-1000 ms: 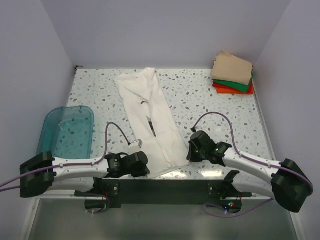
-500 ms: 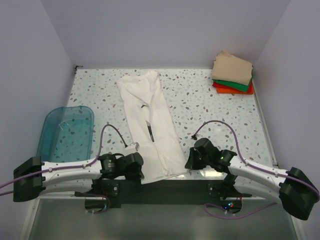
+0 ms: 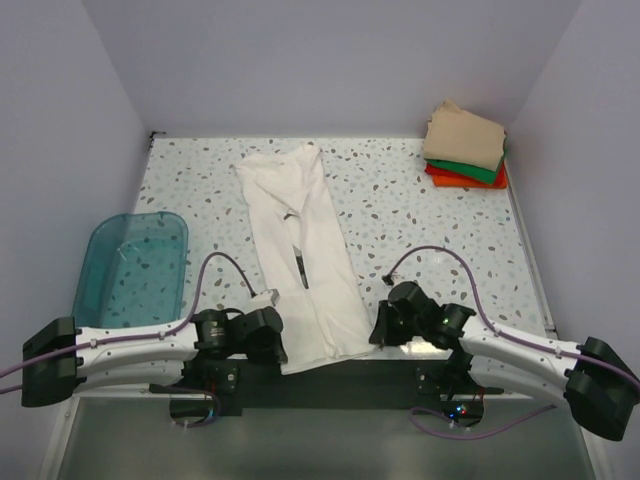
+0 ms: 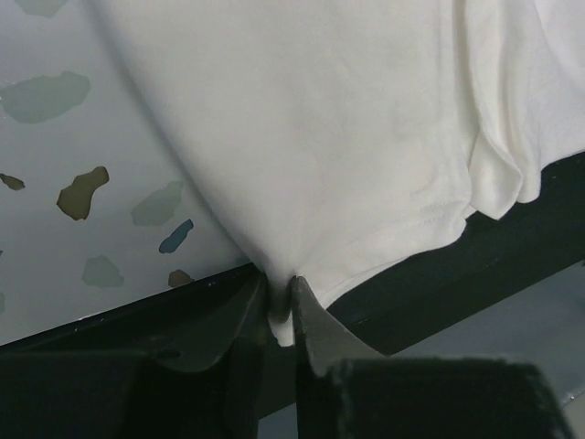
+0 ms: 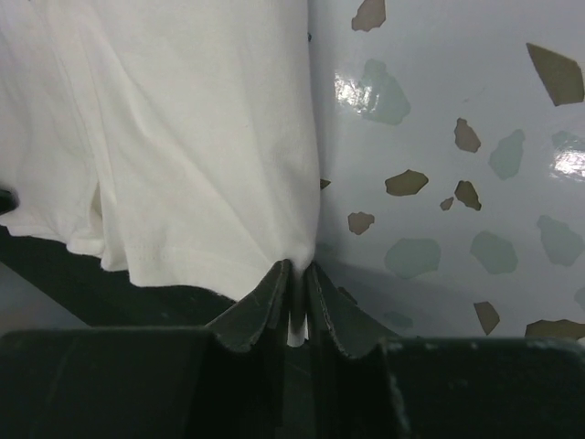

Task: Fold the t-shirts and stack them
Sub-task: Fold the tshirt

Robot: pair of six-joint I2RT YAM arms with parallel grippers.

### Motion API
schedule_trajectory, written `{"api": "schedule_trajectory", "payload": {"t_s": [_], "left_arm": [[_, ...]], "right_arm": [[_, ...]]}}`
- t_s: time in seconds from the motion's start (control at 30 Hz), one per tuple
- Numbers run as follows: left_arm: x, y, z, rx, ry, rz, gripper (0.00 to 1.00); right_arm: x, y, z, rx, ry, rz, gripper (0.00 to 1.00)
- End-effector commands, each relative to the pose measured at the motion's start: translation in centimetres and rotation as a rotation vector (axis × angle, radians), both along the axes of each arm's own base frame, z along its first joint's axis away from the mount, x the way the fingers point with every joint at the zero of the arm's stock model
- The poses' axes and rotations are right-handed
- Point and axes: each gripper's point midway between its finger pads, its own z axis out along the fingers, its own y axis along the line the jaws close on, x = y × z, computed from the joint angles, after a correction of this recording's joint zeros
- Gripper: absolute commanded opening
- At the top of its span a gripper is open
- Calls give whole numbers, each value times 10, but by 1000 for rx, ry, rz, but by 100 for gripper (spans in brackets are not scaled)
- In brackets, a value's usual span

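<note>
White t-shirt (image 3: pixel 305 250) laid out in a long strip down the tabletop (image 3: pixel 420 210), with both claws pinching its near corners.

It lies folded lengthwise, running from the far middle of the speckled surface to the near edge, where its hem hangs a little over the side. The left claw (image 4: pixel 281 306) stands narrow, with the hem's left corner nipped between its fingers. The right claw (image 5: pixel 299 293) is closed tight on the right corner in the same way. Both arms lie low along the near edge. In the far right corner sits a folded stack: a tan t-shirt (image 3: pixel 463 135) on top, a green t-shirt (image 3: pixel 472 170) beneath it and an orange-red t-shirt (image 3: pixel 445 181) at the bottom. A teal bin (image 3: pixel 135 265) rests at the left, well apart from the white cloth.
</note>
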Motion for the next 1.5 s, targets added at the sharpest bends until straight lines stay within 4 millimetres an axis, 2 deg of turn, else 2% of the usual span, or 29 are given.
{"api": "schedule_trajectory", "payload": {"t_s": [0.0,0.13,0.33,0.4,0.47,0.53,0.57,0.6,0.63,0.67,0.7,0.73,0.77,0.8,0.83,0.87,0.9,0.93,0.97,1.0,1.03,1.07,1.13,1.17,1.23,1.27,1.37,1.4,1.47], "left_arm": [[0,-1,7,-14,-22,-35,25],[3,-2,13,-35,-48,-30,39],[12,-2,28,-55,-106,-19,46],[16,-1,34,-53,-124,-4,46],[18,2,37,-51,-133,12,46],[24,4,46,-57,-160,42,43],[25,8,46,-42,-161,55,41],[30,10,52,-44,-186,81,40],[33,12,56,-52,-202,99,39],[35,16,58,-48,-207,126,37],[42,18,65,-53,-240,159,36],[47,19,71,-70,-262,181,35],[51,21,78,-78,-277,213,34],[59,25,82,-74,-318,247,34],[64,26,87,-81,-339,267,34],[69,26,93,-86,-359,286,36],[77,27,102,-92,-398,312,37],[81,26,105,-93,-414,327,39],[86,27,107,-92,-433,339,42],[91,27,113,-94,-460,351,44],[97,20,119,-111,-492,328,46],[104,21,121,-111,-504,349,48],[113,11,123,-126,-515,322,49],[124,14,122,-122,-511,346,49],[128,5,109,-129,-468,311,49],[134,9,101,-116,-455,326,48],[139,5,85,-115,-411,314,46],[136,4,77,-112,-384,302,45],[138,4,66,-116,-350,300,44]], "right_arm": [[8,1,14,-15,-33,-10,19],[18,-2,30,-44,-82,-25,36],[40,4,61,-56,-174,-37,42],[56,12,79,-59,-228,-46,43],[74,31,105,-5,-305,-37,46],[90,44,112,-17,-339,-35,47],[104,60,137,28,-403,-22,48],[114,69,129,-8,-402,-11,48],[123,78,134,-9,-423,-2,48],[139,94,159,17,-490,15,48],[151,104,145,-28,-481,30,48],[161,113,148,-30,-500,39,48],[180,127,168,-5,-547,43,48],[190,136,169,0,-549,52,48],[198,150,148,-10,-508,91,47],[220,162,167,32,-549,81,47],[230,170,167,42,-541,87,47],[242,178,140,15,-496,96,47],[261,187,155,58,-519,83,46],[269,194,147,70,-495,93,46],[277,200,121,48,-451,98,45],[293,207,127,76,-453,89,45],[306,212,115,73,-422,77,45],[320,216,101,73,-404,67,44],[329,223,92,100,-374,65,44],[339,227,86,117,-363,51,44],[355,231,86,128,-366,31,44],[358,231,76,121,-354,27,44],[364,233,76,136,-343,16,44]]}}
